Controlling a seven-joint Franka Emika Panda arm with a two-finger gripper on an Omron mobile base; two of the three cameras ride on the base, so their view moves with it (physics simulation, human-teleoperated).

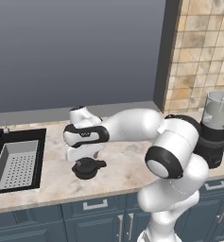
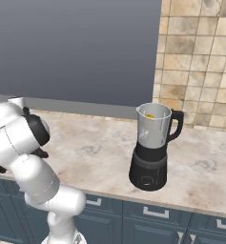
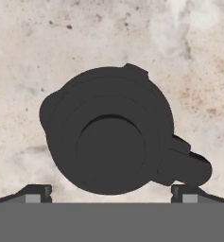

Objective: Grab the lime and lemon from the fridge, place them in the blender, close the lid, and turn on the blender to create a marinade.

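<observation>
The black round lid (image 3: 111, 132) lies flat on the marble counter (image 1: 123, 170), its side tab pointing to the lower right in the hand view. My gripper (image 3: 111, 194) hangs straight over it, open, one fingertip (image 3: 38, 193) on each side and nothing held. From the left base the gripper (image 1: 86, 159) sits just above the lid (image 1: 88, 168). The blender (image 2: 151, 150) stands on the counter to the right with its clear jar uncovered. A yellow lemon (image 2: 149, 116) shows inside the jar. The lime is hidden from view and the fridge is out of view.
A dark sink (image 1: 1, 186) with a perforated grey rack (image 1: 16, 165) is set into the counter left of the lid. A tan tiled wall (image 2: 200, 57) rises behind the blender (image 1: 216, 137). Blue cabinet fronts (image 1: 94, 212) run below the counter edge.
</observation>
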